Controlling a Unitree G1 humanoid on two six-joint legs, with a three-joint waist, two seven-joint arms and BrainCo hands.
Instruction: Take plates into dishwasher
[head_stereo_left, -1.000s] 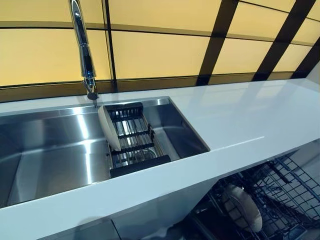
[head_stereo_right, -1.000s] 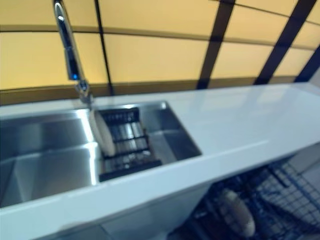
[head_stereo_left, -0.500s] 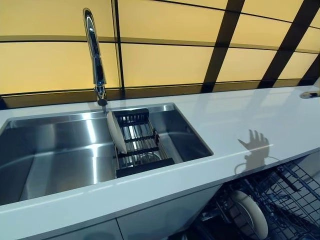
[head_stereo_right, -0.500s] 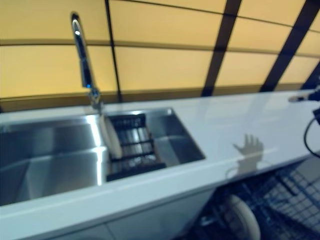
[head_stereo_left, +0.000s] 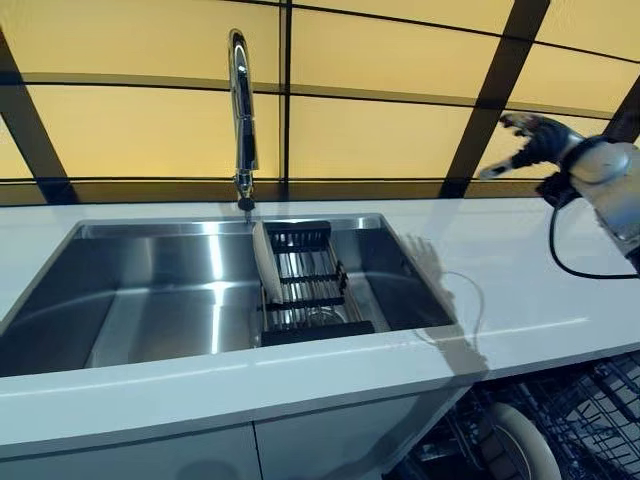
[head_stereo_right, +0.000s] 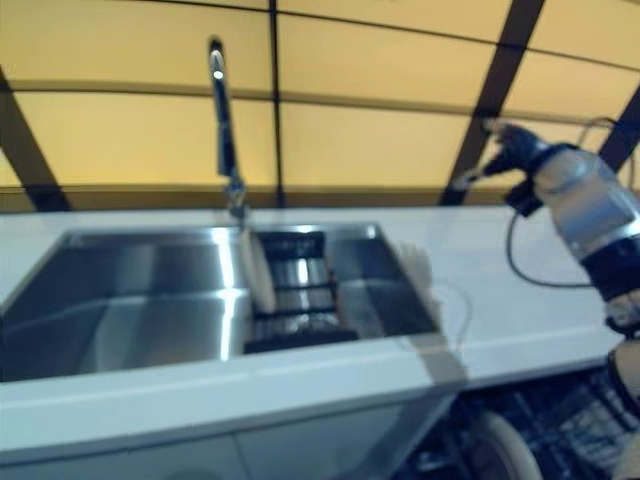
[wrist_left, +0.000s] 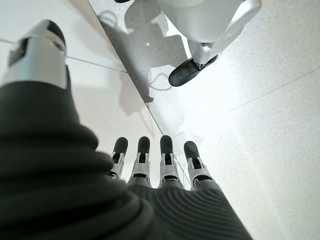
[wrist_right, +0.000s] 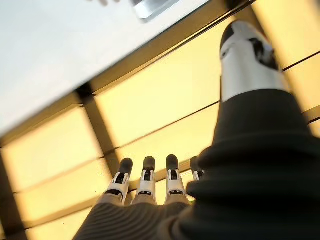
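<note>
Left eye view: I see a white plate (head_stereo_left: 266, 262) upright in the sink's rack (head_stereo_left: 312, 285) | right hand (head_stereo_left: 532, 140) now raised, fingers spread, empty | left hand (wrist_left: 150, 165) straight-fingered, empty.

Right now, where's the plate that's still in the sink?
In the eye views, the plate stands on edge in the sink, against the left end of the black rack, just below the tap.
</note>
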